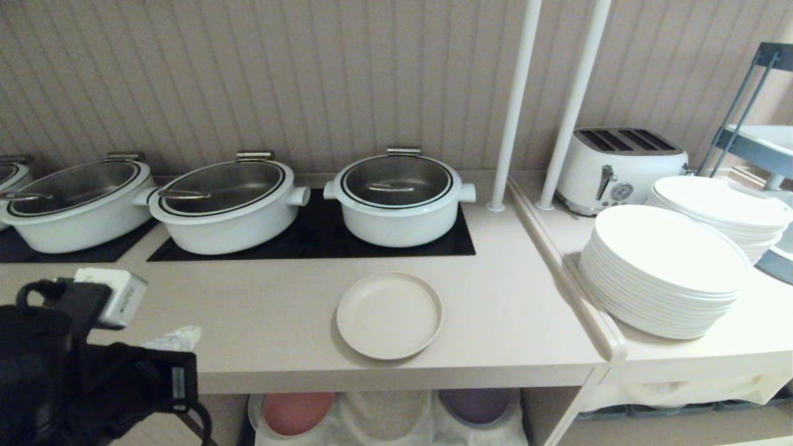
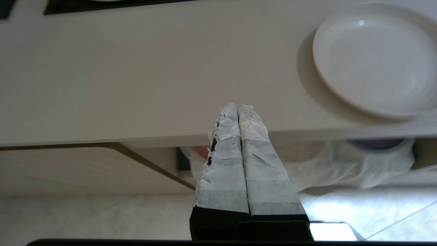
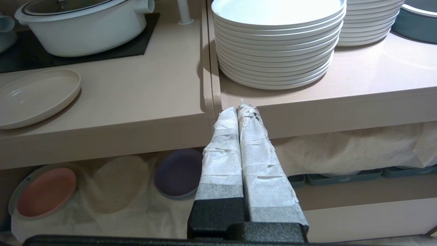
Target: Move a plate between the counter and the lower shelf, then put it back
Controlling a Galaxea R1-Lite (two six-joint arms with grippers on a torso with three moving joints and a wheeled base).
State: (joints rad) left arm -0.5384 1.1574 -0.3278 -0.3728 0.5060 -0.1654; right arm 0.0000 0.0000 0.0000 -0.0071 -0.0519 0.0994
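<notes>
Plate (image 1: 389, 316) on counter (image 1: 260, 322) (left claw (image 2: 238, 106) empty).

From the toaster (image 1: 619, 176), I count as follows. One toaster. Two stacks of white dinner plates (image 1: 666, 272) just beside it. Two white poles (image 1: 514, 105) beside it. Three full white pots (image 1: 399, 198) farther off, a fourth partly visible. One cream plate (image 1: 389, 316). Below: one pink plate (image 1: 297, 412), one purple plate (image 1: 476, 406).

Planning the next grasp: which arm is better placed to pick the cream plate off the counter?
Probably left. The left gripper, shut, is raised at the counter front edge, just left of the plate. The right gripper, also shut, sits below the counter edge further off to the plate's right.
</notes>
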